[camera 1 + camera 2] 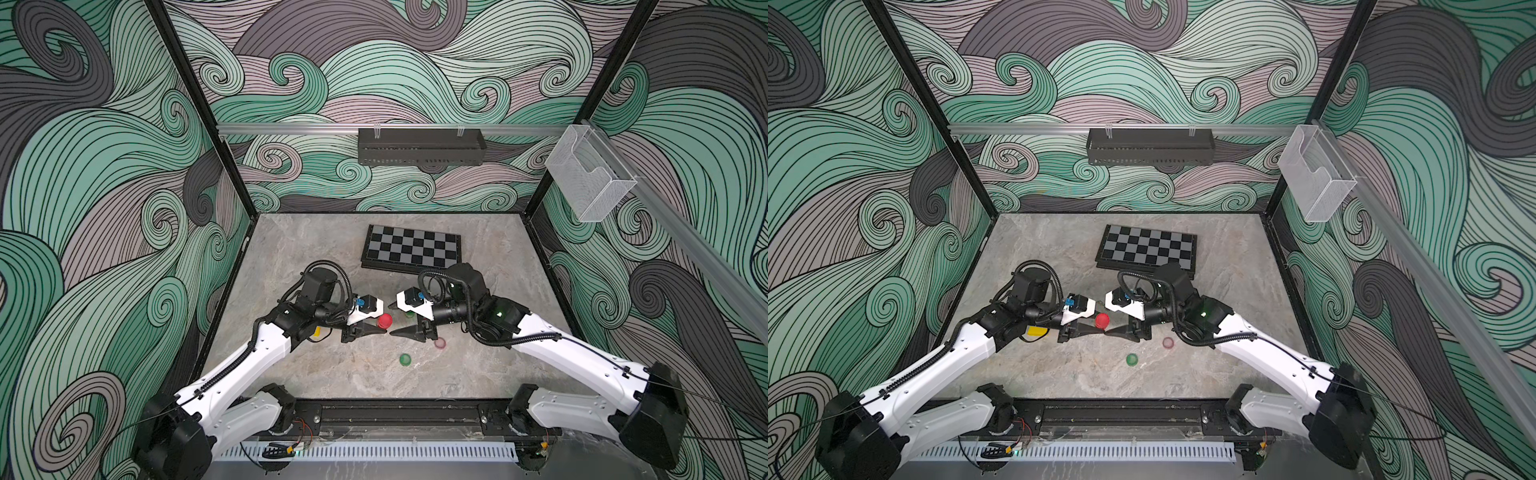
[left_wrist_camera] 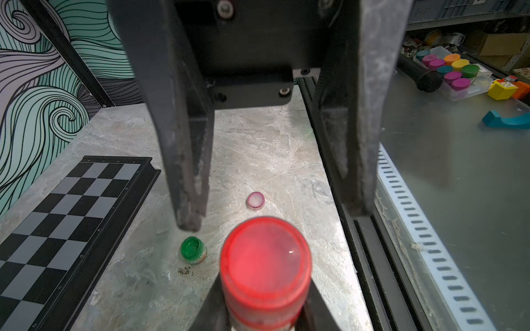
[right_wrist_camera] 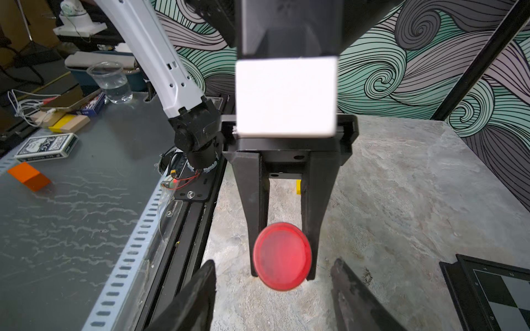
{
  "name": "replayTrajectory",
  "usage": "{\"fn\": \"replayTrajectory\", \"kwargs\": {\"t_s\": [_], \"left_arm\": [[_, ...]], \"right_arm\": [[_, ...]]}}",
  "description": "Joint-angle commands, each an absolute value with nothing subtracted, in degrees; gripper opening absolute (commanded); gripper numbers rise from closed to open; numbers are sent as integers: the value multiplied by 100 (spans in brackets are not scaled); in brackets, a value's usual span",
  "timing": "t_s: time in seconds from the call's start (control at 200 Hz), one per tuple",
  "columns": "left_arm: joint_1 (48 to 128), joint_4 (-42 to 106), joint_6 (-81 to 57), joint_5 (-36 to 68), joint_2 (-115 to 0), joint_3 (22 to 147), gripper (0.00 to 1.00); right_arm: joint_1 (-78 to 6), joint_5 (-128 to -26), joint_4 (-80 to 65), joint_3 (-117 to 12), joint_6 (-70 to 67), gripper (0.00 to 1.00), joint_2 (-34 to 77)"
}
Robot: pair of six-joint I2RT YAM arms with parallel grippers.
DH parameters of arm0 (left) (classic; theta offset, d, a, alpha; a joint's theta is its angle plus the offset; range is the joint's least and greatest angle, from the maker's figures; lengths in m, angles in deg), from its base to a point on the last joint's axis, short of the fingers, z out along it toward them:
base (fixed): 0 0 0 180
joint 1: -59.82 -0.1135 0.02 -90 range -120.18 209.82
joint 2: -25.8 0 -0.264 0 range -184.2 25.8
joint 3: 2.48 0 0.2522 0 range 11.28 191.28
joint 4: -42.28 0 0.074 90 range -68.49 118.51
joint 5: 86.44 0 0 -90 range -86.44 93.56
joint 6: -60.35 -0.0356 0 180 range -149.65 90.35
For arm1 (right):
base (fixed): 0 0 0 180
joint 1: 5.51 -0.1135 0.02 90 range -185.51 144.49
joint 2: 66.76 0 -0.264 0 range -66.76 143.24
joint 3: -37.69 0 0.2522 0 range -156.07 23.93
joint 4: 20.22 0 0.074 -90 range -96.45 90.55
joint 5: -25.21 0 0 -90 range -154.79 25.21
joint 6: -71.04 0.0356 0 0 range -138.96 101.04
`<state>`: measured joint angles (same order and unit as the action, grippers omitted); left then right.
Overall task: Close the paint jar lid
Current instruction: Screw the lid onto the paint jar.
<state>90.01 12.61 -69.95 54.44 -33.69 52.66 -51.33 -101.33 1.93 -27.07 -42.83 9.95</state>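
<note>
While the left gripper (image 1: 378,326) grips, the right gripper (image 3: 274,262) stands open

Pinched narrow in the left gripper, the paint jar (image 1: 385,320) is near the middle of the table (image 1: 332,374), red lid (image 2: 265,258) on top. Jaws of the right gripper spread wider than the lid, a finger to either side, clear of it. The jar is held up clear of the table.

The lid (image 1: 385,320) on the paint jar (image 2: 259,321) is translucent red. In a top view, a small jar (image 1: 405,359) at its five o'clock is green. A cap (image 1: 439,343) at four o'clock is clear and pink-rimmed. A chessboard (image 1: 411,249) at one o'clock is checked black and grey. The table (image 1: 332,382) is marbled grey. The walls (image 1: 374,83) swirl teal, mauve and charcoal, black-lined.
</note>
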Motion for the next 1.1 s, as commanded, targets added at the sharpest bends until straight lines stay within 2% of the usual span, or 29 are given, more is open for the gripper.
{"fn": "replayTrajectory", "kwargs": {"t_s": [0.0,0.415,0.75,0.876,1.096], "left_arm": [[9023,1150,-7193,5669,-3381,5508,26],[9023,1129,-7201,5666,-3406,5526,26],[9023,1146,-7202,5590,-3422,5546,26],[9023,1214,-7193,5549,-3406,5537,26],[9023,1478,-7078,5349,-3321,5463,25]], "right_arm": [[-5229,-10139,148,-2974,-4663,60,1184],[-5361,-9859,104,-3133,-4660,50,1444],[-5388,-9653,84,-3118,-4487,25,1480],[-5428,-9254,-38,-3072,-4187,17,1497],[-5622,-8272,-521,-2948,-3133,12,1480]]}}
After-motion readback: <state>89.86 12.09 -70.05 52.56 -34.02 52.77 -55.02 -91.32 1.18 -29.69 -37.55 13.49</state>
